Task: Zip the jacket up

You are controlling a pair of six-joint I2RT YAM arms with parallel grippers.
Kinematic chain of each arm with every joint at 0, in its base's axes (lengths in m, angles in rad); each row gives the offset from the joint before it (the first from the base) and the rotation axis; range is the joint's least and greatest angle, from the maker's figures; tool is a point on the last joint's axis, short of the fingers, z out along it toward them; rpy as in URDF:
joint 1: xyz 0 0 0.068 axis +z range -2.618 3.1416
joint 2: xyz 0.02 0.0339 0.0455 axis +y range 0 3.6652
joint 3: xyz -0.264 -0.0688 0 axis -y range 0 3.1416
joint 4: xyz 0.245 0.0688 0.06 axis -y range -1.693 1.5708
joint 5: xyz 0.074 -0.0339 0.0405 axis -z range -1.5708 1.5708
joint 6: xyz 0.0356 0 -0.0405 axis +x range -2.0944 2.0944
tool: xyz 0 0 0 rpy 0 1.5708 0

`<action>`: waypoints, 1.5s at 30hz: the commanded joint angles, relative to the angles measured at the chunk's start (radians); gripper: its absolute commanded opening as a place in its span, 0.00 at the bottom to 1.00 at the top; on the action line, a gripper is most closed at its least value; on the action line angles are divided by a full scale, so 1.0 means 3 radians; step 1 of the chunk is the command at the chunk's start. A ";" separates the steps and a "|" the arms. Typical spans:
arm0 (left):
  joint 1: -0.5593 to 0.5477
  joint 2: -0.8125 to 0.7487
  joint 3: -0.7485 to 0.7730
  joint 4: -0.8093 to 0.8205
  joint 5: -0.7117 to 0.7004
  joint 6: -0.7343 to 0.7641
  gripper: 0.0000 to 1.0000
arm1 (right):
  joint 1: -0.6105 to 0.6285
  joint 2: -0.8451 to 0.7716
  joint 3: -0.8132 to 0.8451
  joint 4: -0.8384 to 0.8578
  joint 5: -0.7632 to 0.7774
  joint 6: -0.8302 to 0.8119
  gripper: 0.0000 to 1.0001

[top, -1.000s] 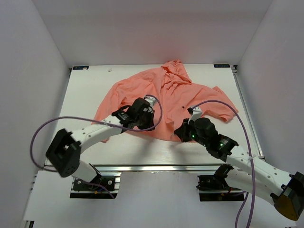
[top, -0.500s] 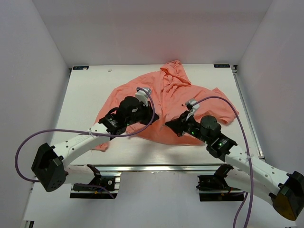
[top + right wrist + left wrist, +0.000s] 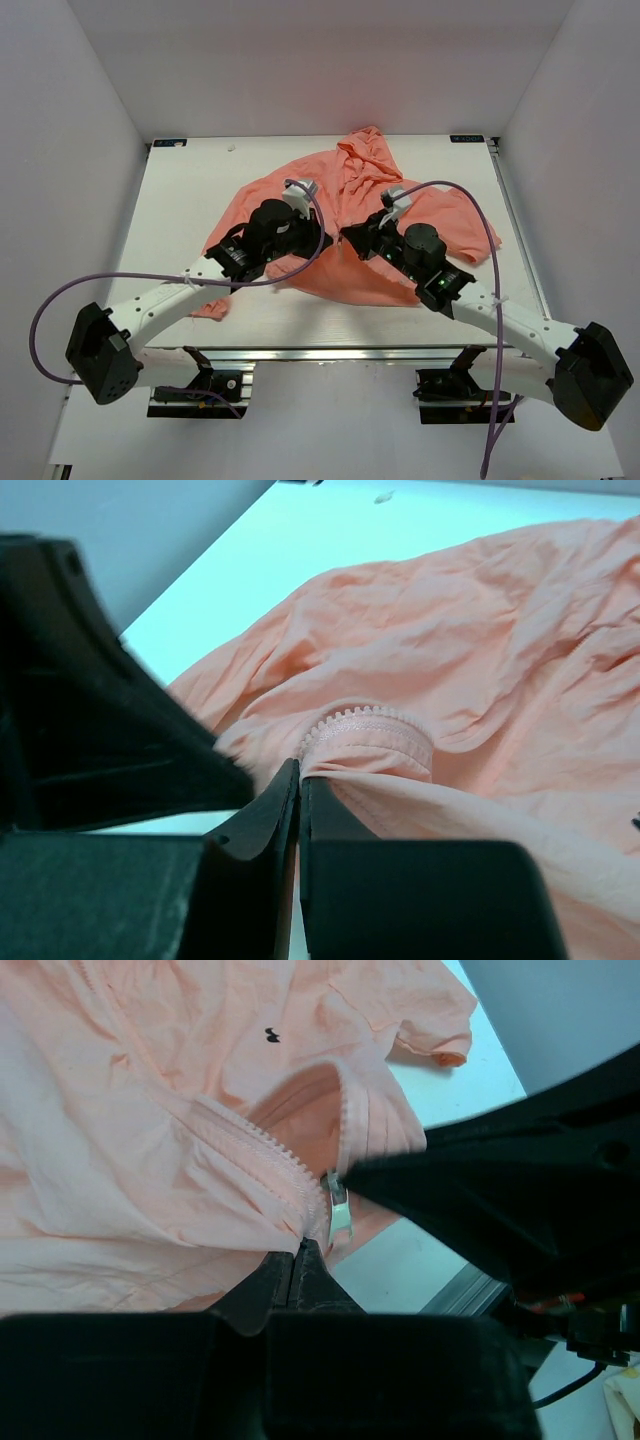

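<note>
Thin salmon-pink hooded jacket (image 3: pixel 440 215) is being pinched at its near zip end by L gripper (image 3: pixel 297 1252) & R gripper (image 3: pixel 299 775), both clamped on fabric; zip teeth (image 3: pixel 245 1140) are lying unjoined, approx. all zipping remaining.

White table (image 3: pixel 180 200), wrinkled salmon-pink jacket (image 3: pixel 355 185) lying across its middle, hood toward the far edge

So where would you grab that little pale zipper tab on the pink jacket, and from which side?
Probably the small pale zipper tab's flat end, pinched across its broad faces, coming from the hem side. It hangs right at the salmon-pink fabric jacket's edge there, while the zipper teeth and wrinkles crowd its other side.
</note>
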 commanded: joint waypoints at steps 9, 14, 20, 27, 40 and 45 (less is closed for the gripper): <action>-0.0014 -0.0344 0.0047 -0.0108 -0.0171 0.0064 0.00 | -0.0039 -0.0014 0.0127 0.0519 0.0135 -0.0030 0.00; -0.0015 -0.0359 0.0022 0.0030 -0.0273 0.0053 0.00 | -0.0223 -0.0341 -0.0205 0.0453 -0.0334 0.0200 0.00; -0.0015 -0.0385 -0.0014 0.0270 -0.0105 0.0064 0.00 | -0.0540 -0.0669 -0.0603 0.0488 -0.1162 0.0425 0.00; -0.0015 -0.0385 -0.0167 0.0618 0.0212 0.0053 0.00 | -0.0668 -0.0608 -0.0640 0.0749 -0.1645 0.0574 0.00; -0.0014 -0.0385 -0.0254 0.0741 0.0351 -0.0003 0.00 | -0.0694 -0.0368 -0.0569 0.1092 -0.1507 0.0748 0.00; -0.0014 -0.0395 -0.0280 0.0720 0.0310 -0.0018 0.00 | -0.0694 -0.0414 -0.0584 0.1148 -0.1446 0.0753 0.00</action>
